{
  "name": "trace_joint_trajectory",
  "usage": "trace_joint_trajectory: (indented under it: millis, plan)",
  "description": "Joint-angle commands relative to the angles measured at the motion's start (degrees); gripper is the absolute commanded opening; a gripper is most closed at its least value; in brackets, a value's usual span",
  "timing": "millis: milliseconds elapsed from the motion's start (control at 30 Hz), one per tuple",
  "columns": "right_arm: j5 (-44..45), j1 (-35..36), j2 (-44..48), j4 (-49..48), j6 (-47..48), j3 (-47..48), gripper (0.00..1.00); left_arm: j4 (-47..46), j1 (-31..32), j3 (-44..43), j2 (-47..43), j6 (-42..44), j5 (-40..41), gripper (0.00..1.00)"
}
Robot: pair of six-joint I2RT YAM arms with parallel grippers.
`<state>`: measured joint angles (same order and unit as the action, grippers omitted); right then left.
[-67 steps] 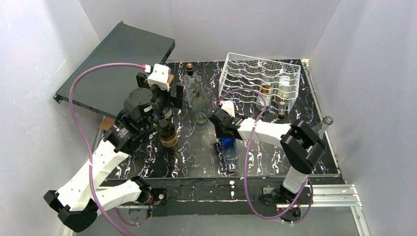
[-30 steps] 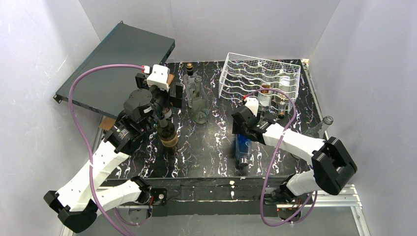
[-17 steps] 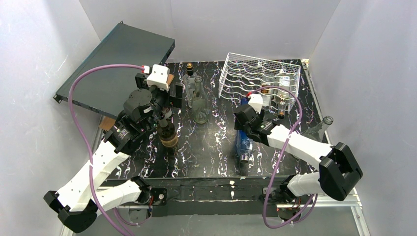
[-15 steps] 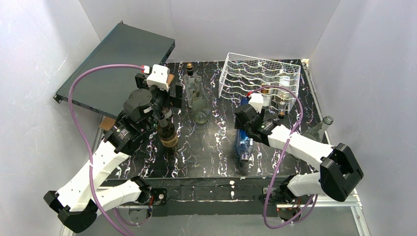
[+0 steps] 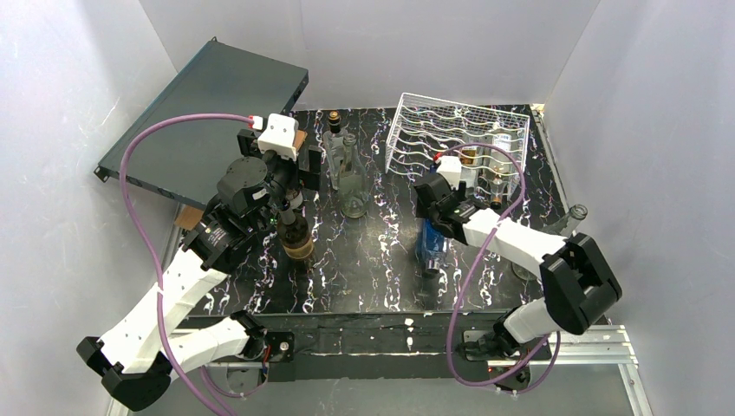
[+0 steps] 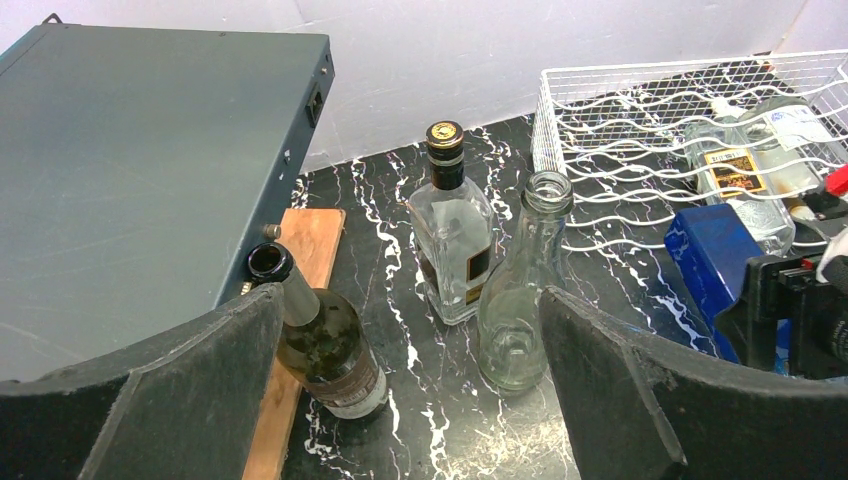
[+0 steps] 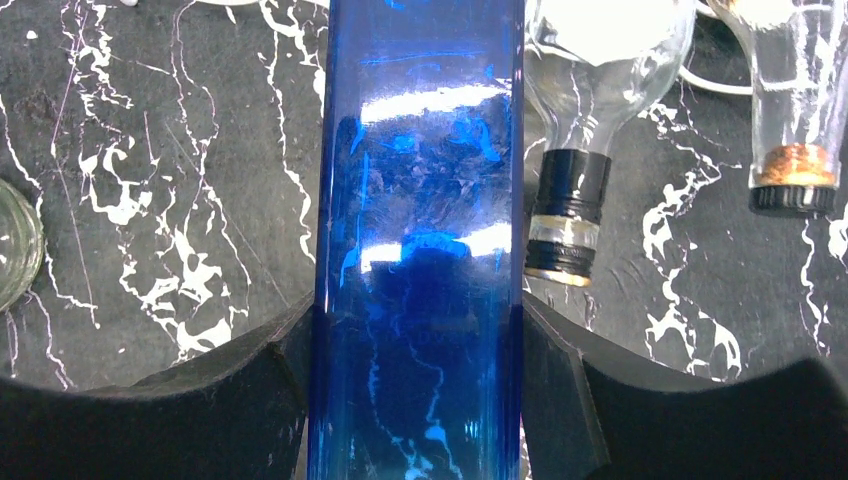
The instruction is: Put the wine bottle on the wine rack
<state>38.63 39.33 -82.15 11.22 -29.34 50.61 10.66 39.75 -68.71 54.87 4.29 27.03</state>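
Observation:
The white wire wine rack (image 5: 458, 137) stands at the back right and also shows in the left wrist view (image 6: 665, 105). My right gripper (image 5: 439, 211) is shut on a blue glass bottle (image 5: 429, 245) that lies lengthwise just in front of the rack. In the right wrist view the blue bottle (image 7: 420, 200) fills the gap between the right gripper's (image 7: 415, 335) two black fingers. My left gripper (image 5: 299, 173) is wide open and empty; in its wrist view (image 6: 410, 305) a dark green bottle (image 6: 325, 345) stands by the left finger.
Two clear bottles (image 5: 348, 178) stand mid-table. Two bottles (image 5: 485, 165) lie in the rack's right cradles, their necks (image 7: 565, 220) beside the blue bottle. A dark-teal case (image 5: 204, 117) leans at the back left. A wooden board (image 6: 300, 300) lies beside it. A clear bottle (image 5: 568, 217) is at the right edge.
My right arm has carried the blue bottle to the right and back toward the rack's front. The left arm and the standing bottles have not moved.

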Motion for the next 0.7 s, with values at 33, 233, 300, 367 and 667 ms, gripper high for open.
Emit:
trace_joint_trajectory:
  millis: [33,233,300,367,667]
  plan:
    - [5.26,-0.37,-1.01,-13.05,2.83,5.66,0.01,-1.73,0.06,0.67,-1.13,0.06,1.36,0.98]
    - [6.24,-1.19,-4.31,-16.75,5.12,6.43,0.01,-1.87,0.15,0.69,-1.04,0.09,1.27,0.98]
    - [6.50,-1.80,-5.62,-18.82,6.30,6.70,0.01,-1.87,0.13,0.71,-1.00,0.09,1.19,0.98]
    - [6.54,-2.33,-7.22,-19.95,7.06,7.52,0.01,-1.87,0.23,0.69,-0.95,0.10,1.19,0.98]
    - [7.99,-3.22,-13.74,-27.81,10.96,8.99,0.01,-1.78,0.40,0.68,-1.00,0.26,1.53,0.98]
